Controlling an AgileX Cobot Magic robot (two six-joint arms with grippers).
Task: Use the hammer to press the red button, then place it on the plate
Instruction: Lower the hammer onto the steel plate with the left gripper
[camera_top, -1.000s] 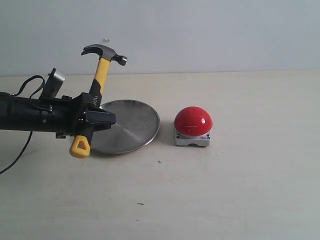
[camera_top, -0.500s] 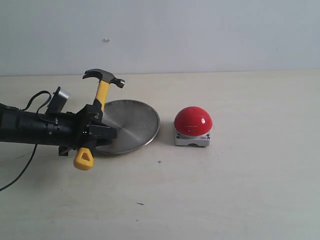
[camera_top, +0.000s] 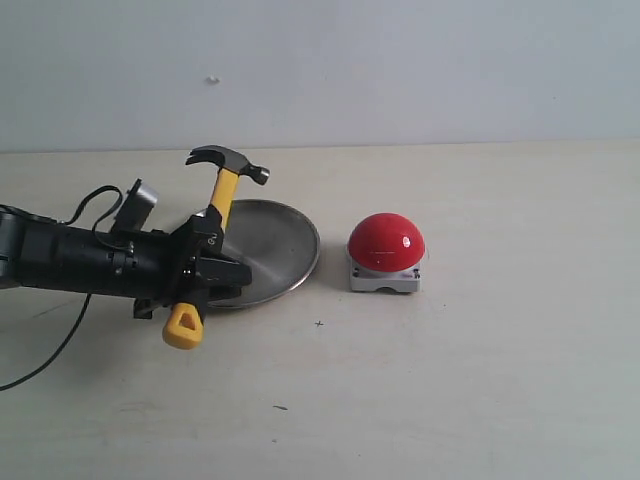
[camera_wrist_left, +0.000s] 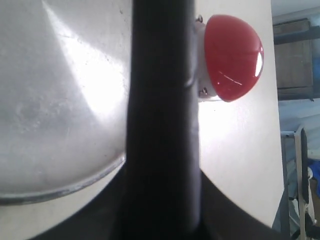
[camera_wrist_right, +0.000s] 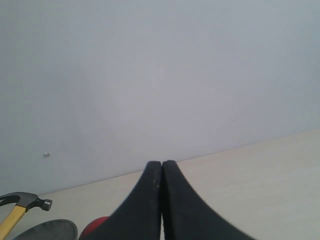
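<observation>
My left gripper (camera_top: 205, 268) is shut on the hammer (camera_top: 222, 200) at the black part of its handle. The hammer stands tilted, dark head up and to the right, yellow looped end down near the table in front of the plate. It hangs over the left front part of the silver plate (camera_top: 280, 245). The red button (camera_top: 386, 242) sits on its grey-white base right of the plate, apart from the hammer. In the left wrist view the dark handle (camera_wrist_left: 162, 125) fills the middle, with the plate (camera_wrist_left: 55, 100) and red button (camera_wrist_left: 232, 57) behind. My right gripper (camera_wrist_right: 161, 167) is shut and holds nothing.
A pale wall stands behind the beige table (camera_top: 480, 380). A black cable (camera_top: 55, 335) trails from the left arm over the table's left side. The right wrist view catches the hammer head (camera_wrist_right: 27, 201) and the plate's edge (camera_wrist_right: 50, 230) at its corner.
The left arm has come down and moved right with the hammer. The hammer head is lower and farther over the plate than a second ago. The button and plate have not moved.
</observation>
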